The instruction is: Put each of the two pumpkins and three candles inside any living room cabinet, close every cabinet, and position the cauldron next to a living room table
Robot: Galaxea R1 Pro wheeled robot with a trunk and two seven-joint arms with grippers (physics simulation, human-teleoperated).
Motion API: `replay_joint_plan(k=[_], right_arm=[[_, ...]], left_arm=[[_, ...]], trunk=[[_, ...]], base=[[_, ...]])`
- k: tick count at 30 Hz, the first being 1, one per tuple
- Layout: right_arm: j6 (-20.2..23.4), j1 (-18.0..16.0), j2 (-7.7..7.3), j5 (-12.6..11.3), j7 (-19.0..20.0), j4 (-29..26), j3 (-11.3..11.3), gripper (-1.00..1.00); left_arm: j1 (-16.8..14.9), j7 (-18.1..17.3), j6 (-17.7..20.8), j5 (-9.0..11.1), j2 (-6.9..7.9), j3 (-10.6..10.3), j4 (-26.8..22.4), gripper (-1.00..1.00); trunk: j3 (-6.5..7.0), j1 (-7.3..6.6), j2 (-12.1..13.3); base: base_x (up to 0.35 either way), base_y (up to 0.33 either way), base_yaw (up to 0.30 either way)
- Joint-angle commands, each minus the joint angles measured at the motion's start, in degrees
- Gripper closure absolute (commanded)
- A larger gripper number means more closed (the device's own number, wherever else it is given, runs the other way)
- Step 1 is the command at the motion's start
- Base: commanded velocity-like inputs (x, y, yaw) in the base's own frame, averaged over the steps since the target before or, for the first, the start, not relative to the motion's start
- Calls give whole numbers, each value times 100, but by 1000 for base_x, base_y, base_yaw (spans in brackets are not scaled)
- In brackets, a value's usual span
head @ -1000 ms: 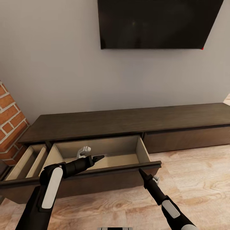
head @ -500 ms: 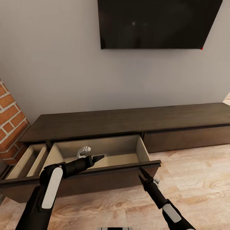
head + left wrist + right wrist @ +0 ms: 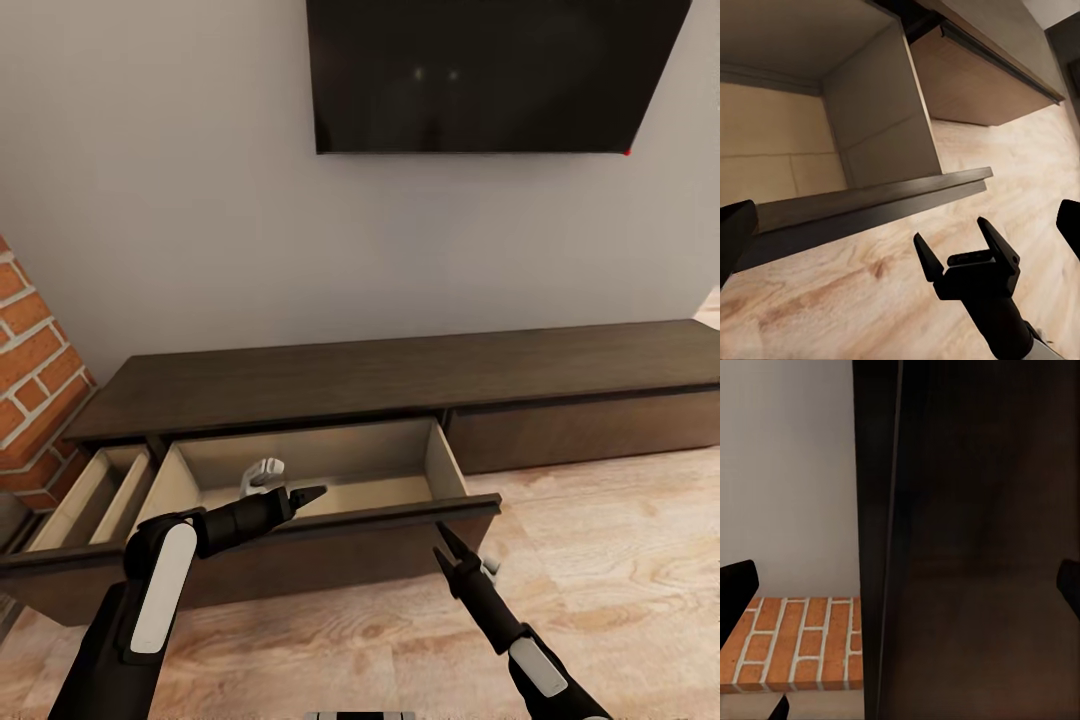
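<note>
Head view | flat dark-wood cabinet (image 3: 400, 375) drawer out | right gripper (image 3: 444, 541) spread | left gripper (image 3: 305, 493) unclear

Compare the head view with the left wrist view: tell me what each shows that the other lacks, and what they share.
Head view: the black wall-mounted screen, the red brick column and the narrow open side drawer of the long dark-brown wooden cabinet. Left wrist view: the right gripper face-on, its jaws spread and empty. Shared: the wide open drawer with its dark front, the pale wooden floor and that right gripper.
</note>
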Motion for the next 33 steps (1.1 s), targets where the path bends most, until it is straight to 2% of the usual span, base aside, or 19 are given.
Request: replay_joint_plan(k=[1,25,33], right_arm=[[57,-3,1,-48,13,3,-6,-100],[49,-4,17,-74,9,5,-18,-100],[48,-3,13,-84,0,24,-31,-100]], left_arm=[[-5,-59,31,-48,-7,16,-2,-100],[5,-134,31,-41,-7,16,-11,-100],[-10,-381,31,-65,-7,17,0,-100]], trunk=[[-5,-2,-2],[-5,-2,-2],[173,-23,9]], base=[[-78,0,0],[-54,0,0],[0,0,0]])
